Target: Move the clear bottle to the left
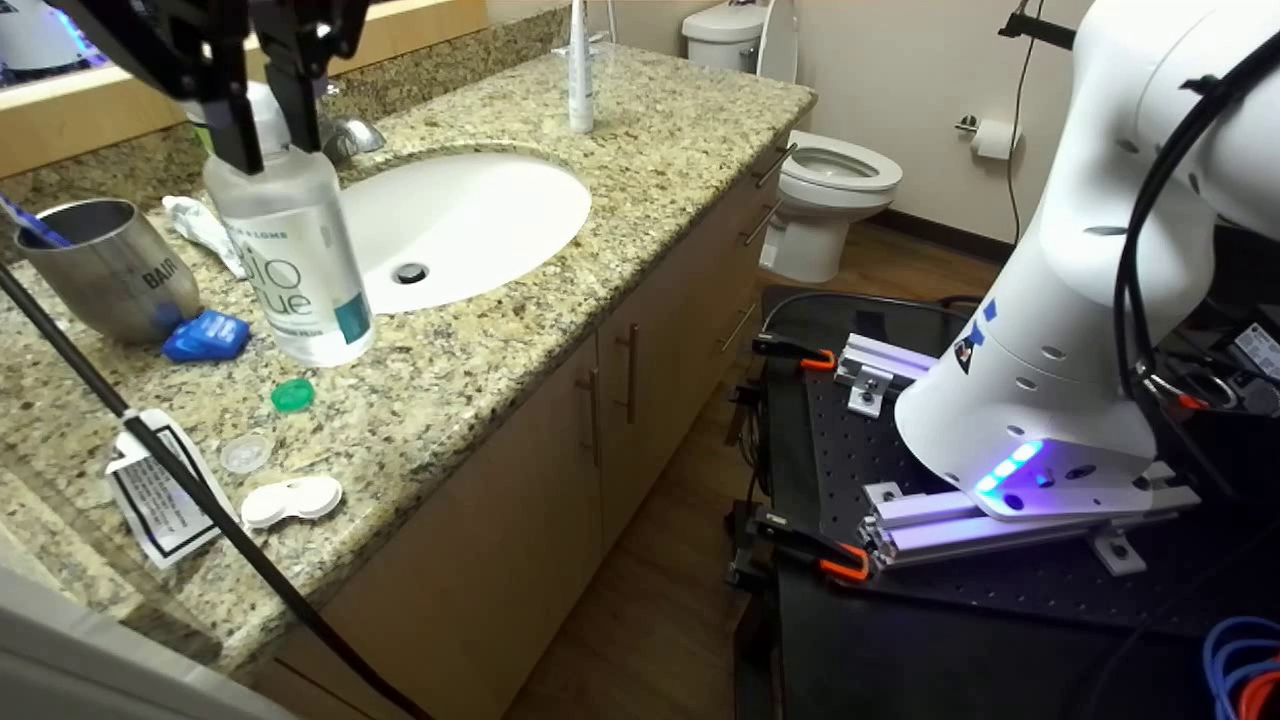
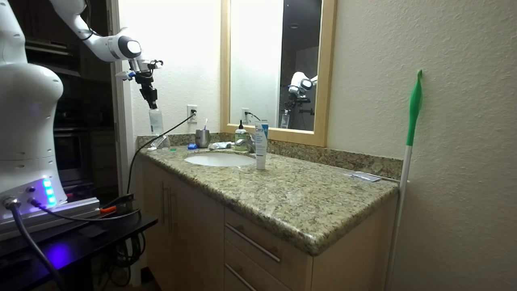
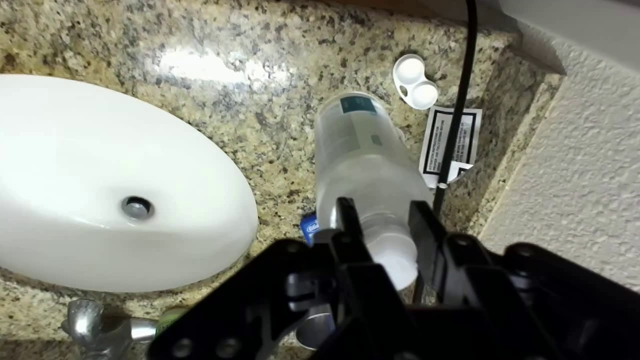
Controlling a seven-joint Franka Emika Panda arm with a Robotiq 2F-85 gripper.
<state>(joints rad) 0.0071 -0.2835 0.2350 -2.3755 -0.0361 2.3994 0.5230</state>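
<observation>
Plainly, the tool (image 3: 384,220) has hold of the clear bottle (image 1: 295,250) at its top, the two fingers (image 3: 348,217) standing on either side of the white cap (image 3: 395,260) and neck, parted no wider than that. In an exterior view the bottle hangs nearly upright, its base off the surface (image 2: 291,194). Seen from the wrist, it comes between the sink (image 3: 100,165) and a black cable (image 3: 462,75), and a teal patch (image 3: 357,104) (low on its label) is visible. Near it on the surface lie a green disc (image 1: 292,395), a clear disc (image 1: 246,453), a white two-lobed case (image 1: 291,501) and a printed leaflet (image 1: 160,500), with the cable crossing in front of the last. A blue packet (image 1: 207,337) sits just beside a metal cup (image 1: 155,285), in which a blue toothbrush (image 1: 35,222) leans. In an exterior view a tube (image 2: 261,145) stands upright past the sink, and a green soap bottle (image 2: 241,134) stands beside the tap (image 2: 249,144).
</observation>
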